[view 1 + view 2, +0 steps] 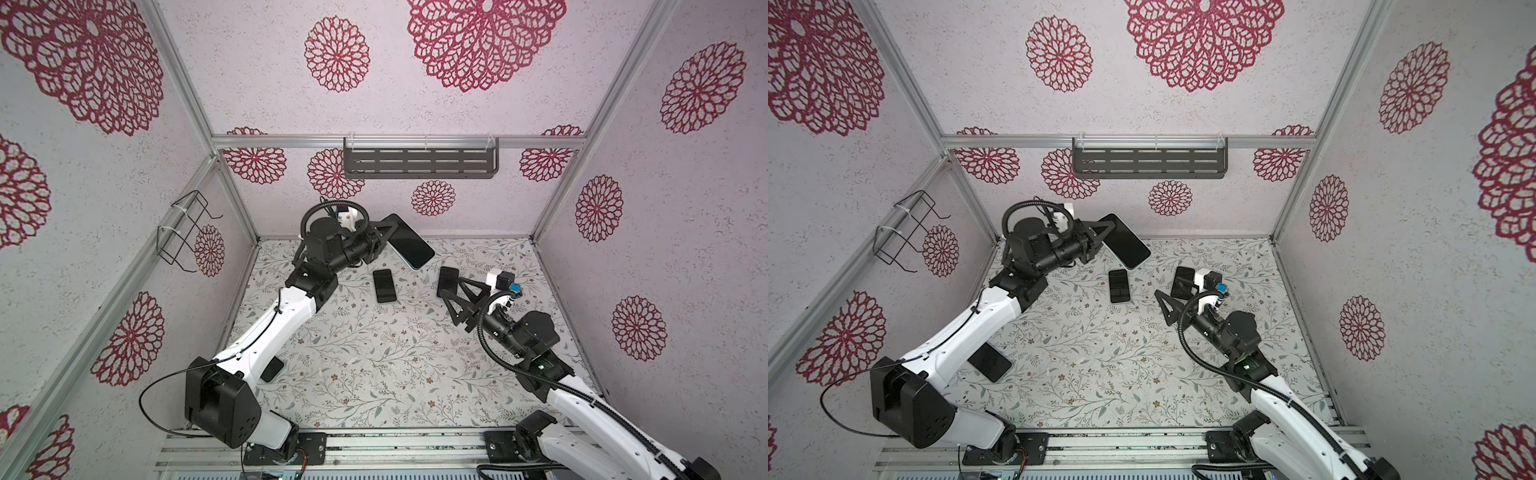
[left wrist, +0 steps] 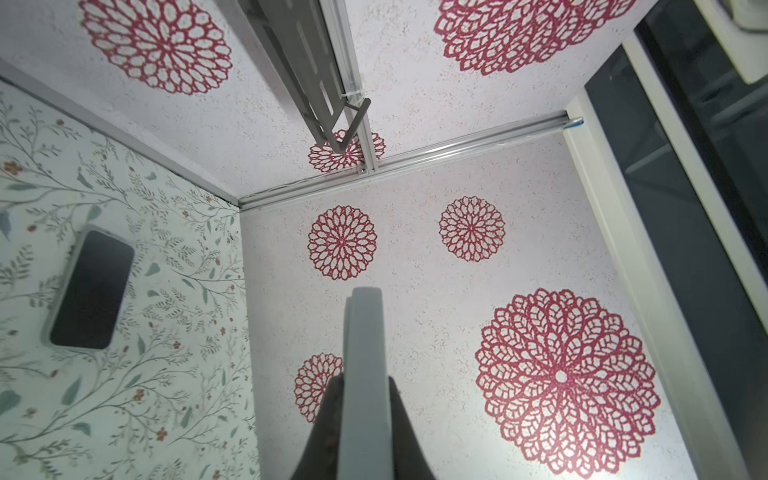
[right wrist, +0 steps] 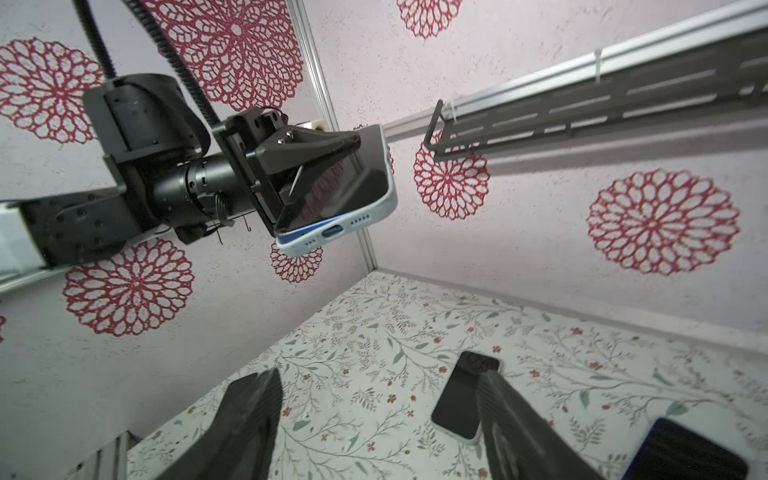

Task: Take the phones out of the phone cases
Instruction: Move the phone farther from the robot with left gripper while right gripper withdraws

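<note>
Edges: the counter (image 1: 374,374) is closed in by walls at left, back and right. A slotted shelf (image 1: 419,164) is fixed to the back wall above it, and a wire basket (image 1: 187,232) to the left wall.
Open room: the widest free stretch of counter is found at front centre, between the two arms. A front-left phone (image 1: 990,361) is partly covered by the left arm.
Loose items: a centre phone (image 1: 383,285) is laid flat mid-counter, long axis roughly front to back. A right-side phone (image 1: 448,278) is laid just to its right, partly hidden behind a finger of the right gripper.
Left gripper (image 1: 385,232): clamped on one short end of the cased phone (image 1: 409,243), which is held clear of the counter near the back wall.
Right gripper (image 3: 376,376): jaws spread wide with nothing between them. It is held well above the counter, well apart from the cased phone.
Position: the cased phone is located above and behind the centre phone, projecting from the left gripper toward the right arm.
Long axis: in both top views it is run from back left (gripped end) to front right (free port end).
Face: dark glass is shown upward in both top views. The pale blue case (image 3: 374,219) is seen wrapping the rim.
Seating: a blue band is seen above the case lip at the port end in the right wrist view. Whether the phone is partly lifted out cannot be settled.
</note>
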